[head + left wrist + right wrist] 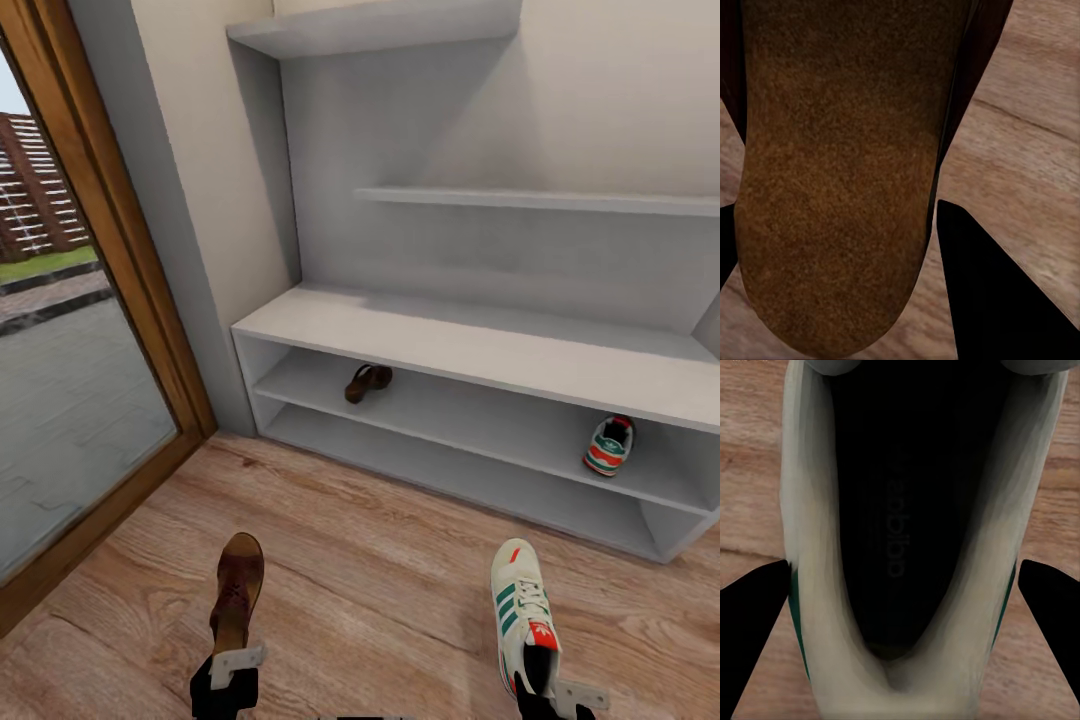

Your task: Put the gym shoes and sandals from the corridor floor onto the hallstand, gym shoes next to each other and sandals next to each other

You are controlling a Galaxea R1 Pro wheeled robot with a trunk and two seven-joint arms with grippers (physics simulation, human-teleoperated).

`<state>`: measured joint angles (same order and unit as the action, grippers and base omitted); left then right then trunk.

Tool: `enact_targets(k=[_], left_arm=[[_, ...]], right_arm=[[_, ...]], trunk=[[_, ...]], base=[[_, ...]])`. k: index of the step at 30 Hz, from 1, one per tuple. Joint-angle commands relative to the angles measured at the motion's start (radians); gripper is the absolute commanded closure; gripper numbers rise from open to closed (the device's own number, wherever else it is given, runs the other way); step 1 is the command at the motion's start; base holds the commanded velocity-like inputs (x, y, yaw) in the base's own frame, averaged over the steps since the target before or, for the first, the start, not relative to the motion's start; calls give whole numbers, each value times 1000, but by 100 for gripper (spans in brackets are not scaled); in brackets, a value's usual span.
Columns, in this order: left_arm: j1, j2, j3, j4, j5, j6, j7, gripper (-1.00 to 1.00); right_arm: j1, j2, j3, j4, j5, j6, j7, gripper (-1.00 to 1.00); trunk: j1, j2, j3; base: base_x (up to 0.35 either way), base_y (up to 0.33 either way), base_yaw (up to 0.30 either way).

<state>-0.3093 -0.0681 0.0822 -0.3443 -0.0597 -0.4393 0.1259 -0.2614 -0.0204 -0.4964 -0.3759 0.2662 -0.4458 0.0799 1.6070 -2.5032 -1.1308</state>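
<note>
wooden door frame (120, 260) standing at the view's left, warm brown, holding a full-height glass pane (60, 400). paved ground (70, 380) and a grass strip (45, 263) showing through the pane, with what may be a red-brick building (35, 185) beyond. cream wall (215, 170) rising beside the frame.

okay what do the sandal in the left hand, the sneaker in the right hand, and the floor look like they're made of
Sandal: looks like brown suede or matte leather; the left wrist view shows a grainy, napped footbed. Sneaker: probably smooth white leather or synthetic, with green stripes and a dark lining. Floor: wood-look planks with visible grain, low sheen; real wood or laminate can't be told.
</note>
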Motion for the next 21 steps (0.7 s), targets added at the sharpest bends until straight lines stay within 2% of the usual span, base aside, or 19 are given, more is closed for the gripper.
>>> enact_targets(k=[1, 4, 8, 17, 21], left_arm=[[-1, -1, 7, 1, -10, -2, 1, 100], [-1, -2, 6, 0, -10, -2, 2, 100], [-1, -2, 7, 0, -10, -2, 2, 100], [0, -2, 6, -1, -9, -3, 2, 100], [8, -2, 6, -7, -9, -3, 1, 100]], right_arm=[[-1, 0, -8, 1, 4, -4, 8, 100], [-1, 0, -8, 0, 4, -4, 9, 100], [-1, 0, -8, 0, 4, -4, 9, 100], [-1, 0, -8, 0, 4, -4, 8, 100], [-1, 0, -8, 0, 4, -4, 8, 100]], trunk=[[0, 0, -1], [0, 0, -1], [0, 0, -1], [0, 0, 0], [0, 0, 2]], base=[[0, 0, 0], [0, 0, -9], [0, 0, -162], [0, 3, -276], [0, 156, -296]])
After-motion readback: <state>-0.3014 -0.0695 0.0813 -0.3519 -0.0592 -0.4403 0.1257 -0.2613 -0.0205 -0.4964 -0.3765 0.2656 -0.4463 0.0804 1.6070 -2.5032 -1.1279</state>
